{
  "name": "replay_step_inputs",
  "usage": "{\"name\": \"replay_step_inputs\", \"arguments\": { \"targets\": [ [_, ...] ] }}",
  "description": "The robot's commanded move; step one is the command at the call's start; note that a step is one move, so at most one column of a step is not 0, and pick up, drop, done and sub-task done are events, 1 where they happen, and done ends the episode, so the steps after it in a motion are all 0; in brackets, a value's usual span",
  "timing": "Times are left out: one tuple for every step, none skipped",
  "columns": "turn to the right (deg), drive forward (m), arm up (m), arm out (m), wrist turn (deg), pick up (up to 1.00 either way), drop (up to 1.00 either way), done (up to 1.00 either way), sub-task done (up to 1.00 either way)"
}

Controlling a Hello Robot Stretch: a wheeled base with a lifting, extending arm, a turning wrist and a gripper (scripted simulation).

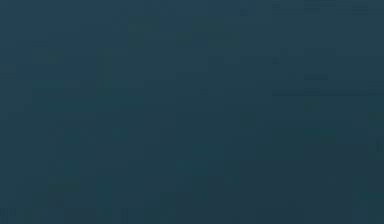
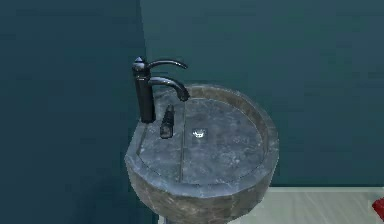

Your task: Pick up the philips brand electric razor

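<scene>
Pincer state: cannot tell. In the arm side view, small dark oblong item (image 2: pixel 168 121) lying flat on the inner back edge of a round grey stone sink (image 2: pixel 205 188), just beside the base of a tall dark faucet (image 2: pixel 149 90), on its right in the picture. Too small to confirm as the razor. Pale drain (image 2: pixel 198 132) near basin middle, close to the item but apart. Teal wall (image 2: pixel 300 50) behind; pale floor strip (image 2: pixel 325 205) at lower right. Plain dark teal wall (image 1: pixel 190 110) ahead in the forward view.
</scene>
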Motion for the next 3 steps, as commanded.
{"name": "replay_step_inputs", "arguments": {
  "targets": [
    [0.0,0.00,0.38,0.00,0.0,0.00,0.00,0.00,0.00],
    [0.0,0.00,0.00,0.30,0.0,0.00,0.00,0.00,0.00],
    [0.0,0.00,0.00,0.00,45.0,0.00,0.00,0.00,0.00]
  ]
}}
